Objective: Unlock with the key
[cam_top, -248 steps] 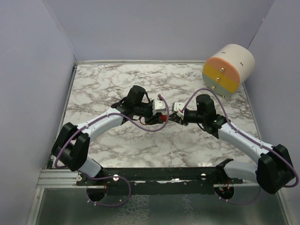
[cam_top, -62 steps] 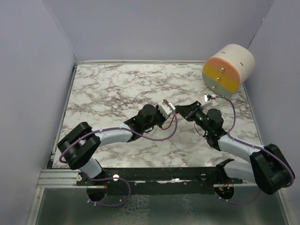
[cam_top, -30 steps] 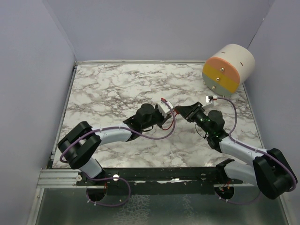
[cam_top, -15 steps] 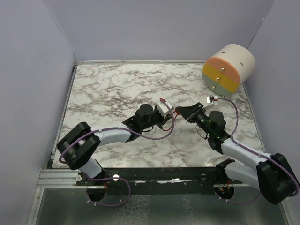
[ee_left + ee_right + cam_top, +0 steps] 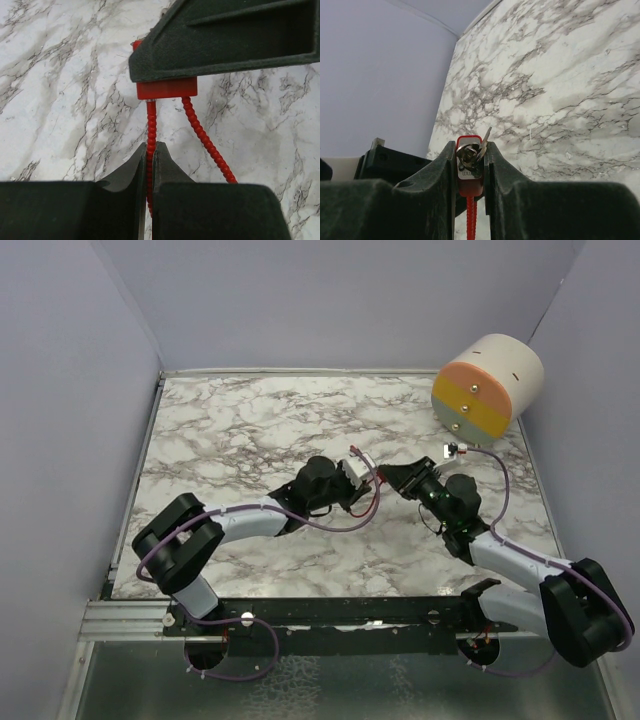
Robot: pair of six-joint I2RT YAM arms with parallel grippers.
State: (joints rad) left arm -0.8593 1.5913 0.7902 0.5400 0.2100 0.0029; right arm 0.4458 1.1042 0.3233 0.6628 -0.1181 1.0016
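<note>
The right gripper (image 5: 470, 150) clamps the red lock (image 5: 469, 179), the key (image 5: 483, 141) seated in its face. Just below the lock, the left gripper (image 5: 151, 151) pinches the cable (image 5: 151, 125). Turning likely needs the lock held rigid and the key twisted squarely, never levered.

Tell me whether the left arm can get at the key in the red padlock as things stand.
Probably not. The left end effector is shut on the red ribbed cable, and the small silver key sits in the red padlock clamped in the right end effector. It must let go first.
</note>
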